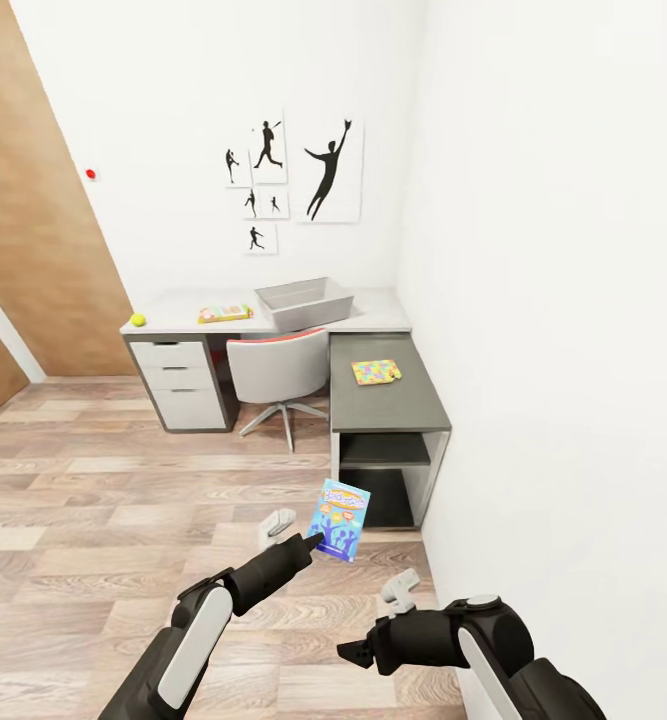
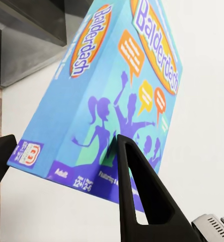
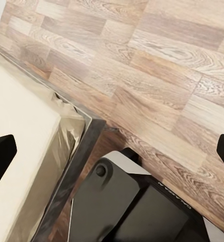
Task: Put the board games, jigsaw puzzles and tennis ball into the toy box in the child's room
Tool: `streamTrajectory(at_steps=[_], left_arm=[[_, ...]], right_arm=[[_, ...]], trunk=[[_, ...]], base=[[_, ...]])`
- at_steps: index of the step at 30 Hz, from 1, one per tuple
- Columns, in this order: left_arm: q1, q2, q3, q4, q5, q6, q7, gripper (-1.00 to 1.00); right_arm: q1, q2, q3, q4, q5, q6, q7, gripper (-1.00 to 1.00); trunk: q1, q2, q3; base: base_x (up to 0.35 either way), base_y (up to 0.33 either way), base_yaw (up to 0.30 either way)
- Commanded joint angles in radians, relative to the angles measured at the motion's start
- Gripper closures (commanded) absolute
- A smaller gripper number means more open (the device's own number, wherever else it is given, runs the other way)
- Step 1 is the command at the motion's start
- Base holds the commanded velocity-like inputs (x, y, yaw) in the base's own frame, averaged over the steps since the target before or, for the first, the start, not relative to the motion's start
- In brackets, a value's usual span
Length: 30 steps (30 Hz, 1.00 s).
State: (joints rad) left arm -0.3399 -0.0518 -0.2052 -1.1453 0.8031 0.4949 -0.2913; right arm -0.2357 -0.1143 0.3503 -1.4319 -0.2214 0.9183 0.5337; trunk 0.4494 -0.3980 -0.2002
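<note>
Here's the left gripper (image 1: 316,541) out front, low centre of the head view, with the blue game (image 1: 339,519) pinched by its lower edge. The left wrist view settles it: dark fingers (image 2: 142,191) closed on the bottom edge of the box, "Balderdash" printed across the face. So one board game is in hand and in the air, above the plank floor (image 1: 93,500), well short of the desk.

The right gripper (image 1: 401,592) sits at the bottom right, carrying nothing. Its wrist view shows the two fingertips (image 3: 1,156) at opposite edges of the picture, spread wide, with floor and a corner of the bed (image 3: 21,166) between them.

Now the surface (image 1: 373,310), middle of the frame against the far wall. The grey toy box (image 1: 305,302) stands on the pale top and, from this angle, I can't see anything inside it, though its floor is partly hidden by the near wall. To its left lies a flat colourful piece (image 1: 225,313), too small to tell game from puzzle, and further left, at the desk's end, the ball (image 1: 138,320). On the lower dark section to the right lies a puzzle (image 1: 376,372), all yellow, pink and blue pieces.

My read: early going. Nothing visibly boxed yet, one game in transit, and at least three items waiting on the desk.
</note>
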Motion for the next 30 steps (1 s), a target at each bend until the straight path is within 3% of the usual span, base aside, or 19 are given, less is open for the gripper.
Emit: streamTrajectory(at_steps=[1, 10, 30], left_arm=[[-0.001, 0.000, 0.001, -0.001, 0.007, 0.007, 0.000, 1.00], [0.001, 0.000, 0.000, -0.001, 0.006, 0.005, 0.000, 1.00], [0.001, 0.001, 0.000, -0.001, 0.005, 0.005, 0.001, 1.00]], right_arm=[[-0.001, -0.001, 0.001, -0.001, -0.003, 0.005, 0.000, -1.00], [0.001, 0.000, 0.001, -0.001, -0.003, 0.004, -0.004, -1.00], [0.003, 0.001, 0.002, -0.001, -0.003, 0.004, -0.004, -1.00]], trunk=[[0.001, -0.002, -0.002], [0.001, -0.002, -0.002], [0.001, -0.002, -0.002]], base=[[0.000, 0.000, -0.066], [0.089, 0.000, -0.044], [0.318, 0.000, -0.001]])
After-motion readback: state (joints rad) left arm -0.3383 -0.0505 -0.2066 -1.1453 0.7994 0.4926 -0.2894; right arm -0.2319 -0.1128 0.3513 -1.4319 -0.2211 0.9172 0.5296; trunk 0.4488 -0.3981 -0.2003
